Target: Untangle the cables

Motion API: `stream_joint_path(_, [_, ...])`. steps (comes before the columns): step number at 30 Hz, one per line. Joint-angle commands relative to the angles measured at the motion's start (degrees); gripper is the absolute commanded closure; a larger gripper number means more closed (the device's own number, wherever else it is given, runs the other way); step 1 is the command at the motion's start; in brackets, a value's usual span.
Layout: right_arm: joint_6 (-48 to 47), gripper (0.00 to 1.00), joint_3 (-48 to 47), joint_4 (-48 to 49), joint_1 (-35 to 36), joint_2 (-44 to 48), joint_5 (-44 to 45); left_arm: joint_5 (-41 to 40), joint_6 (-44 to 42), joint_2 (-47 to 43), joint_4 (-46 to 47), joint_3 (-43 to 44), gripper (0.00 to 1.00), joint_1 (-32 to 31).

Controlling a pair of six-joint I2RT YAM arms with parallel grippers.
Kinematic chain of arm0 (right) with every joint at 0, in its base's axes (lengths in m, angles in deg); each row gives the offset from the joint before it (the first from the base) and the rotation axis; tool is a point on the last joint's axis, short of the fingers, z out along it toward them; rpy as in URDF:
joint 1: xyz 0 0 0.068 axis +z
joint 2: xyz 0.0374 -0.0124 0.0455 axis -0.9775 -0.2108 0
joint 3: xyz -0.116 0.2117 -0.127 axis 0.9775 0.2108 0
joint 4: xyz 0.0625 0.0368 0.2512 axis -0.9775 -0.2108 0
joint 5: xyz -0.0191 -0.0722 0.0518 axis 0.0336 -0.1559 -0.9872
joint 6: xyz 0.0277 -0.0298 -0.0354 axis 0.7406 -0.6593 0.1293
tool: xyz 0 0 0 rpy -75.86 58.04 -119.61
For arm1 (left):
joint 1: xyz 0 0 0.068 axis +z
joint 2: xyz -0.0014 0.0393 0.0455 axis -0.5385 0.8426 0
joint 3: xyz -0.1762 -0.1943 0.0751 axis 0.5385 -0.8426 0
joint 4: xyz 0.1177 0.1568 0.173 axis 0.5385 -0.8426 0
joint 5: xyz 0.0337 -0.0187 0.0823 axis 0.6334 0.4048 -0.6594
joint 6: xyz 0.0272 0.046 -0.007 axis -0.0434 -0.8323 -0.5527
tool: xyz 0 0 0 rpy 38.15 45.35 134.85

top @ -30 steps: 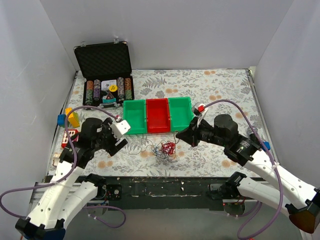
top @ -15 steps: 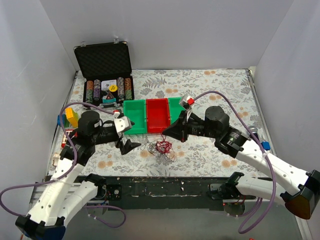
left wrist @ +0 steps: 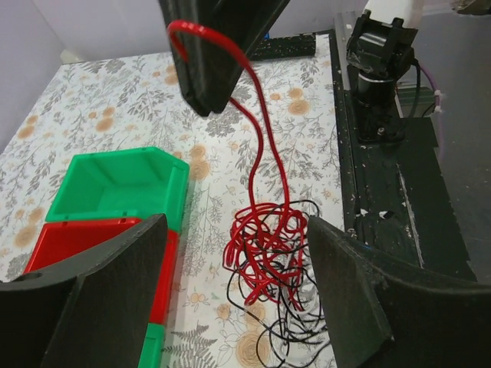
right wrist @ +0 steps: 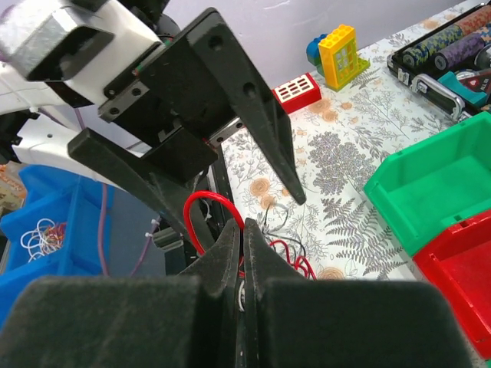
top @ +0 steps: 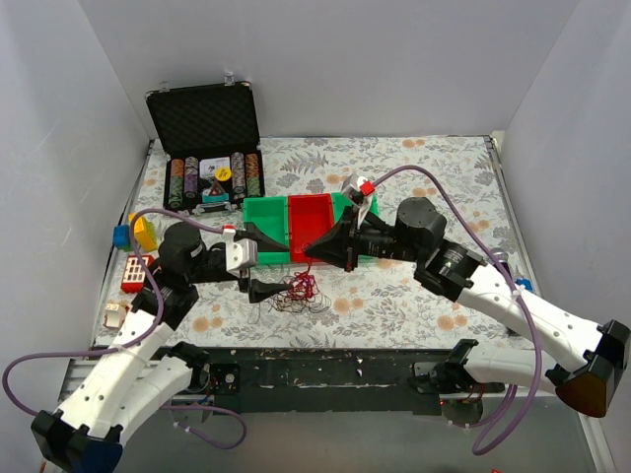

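Clearly, right hand pinches red cable above red-black tangle; left hand gapes.

Cables are boxed in: bins just beyond on the far side, left gripper gaping at their left, right gripper above, pinching a red strand strung up across the gap. Bare table right of the tangle is passable. Chip case and toy blocks clutter the far left.

White arm links, black joints, purple hoses, black tool fingers
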Motion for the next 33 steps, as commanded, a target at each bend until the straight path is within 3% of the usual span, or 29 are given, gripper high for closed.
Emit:
stream_joint_path(1, [0.51, 0.99, -3.96, 3.05, 0.44, -1.14, -0.47, 3.49, 0.11, -1.54, 0.99, 0.76, 0.29, -0.91])
stream_joint_path(8, [0.25, 0.99, -5.19, 3.13, 1.23, -2.64, 1.55, 5.17, -5.07, -5.06, -2.09, -1.79, 0.43, -2.76])
stream_joint_path(18, [-0.19, 0.99, -6.42, 3.13, 1.94, -3.52, 2.78, 0.43, -6.58, -2.34, -1.3, -1.88, 0.52, -4.6])
stream_joint_path(22, [-0.19, 0.99, -6.6, 3.13, 2.11, -3.61, 2.61, -0.19, -5.87, -0.93, -1.3, -1.18, 0.62, -4.61])
stream_joint_path(27, [-0.46, 0.99, -6.51, 3.05, 2.2, -3.52, 2.69, 0.68, -5.52, -1.02, -1.3, -1.35, 0.85, -4.96])
stream_joint_path(33, [-0.63, 0.99, -6.51, 3.31, 2.2, -3.78, 3.04, 0.68, -4.47, -0.93, -1.3, -1.26, 0.89, -6.1])
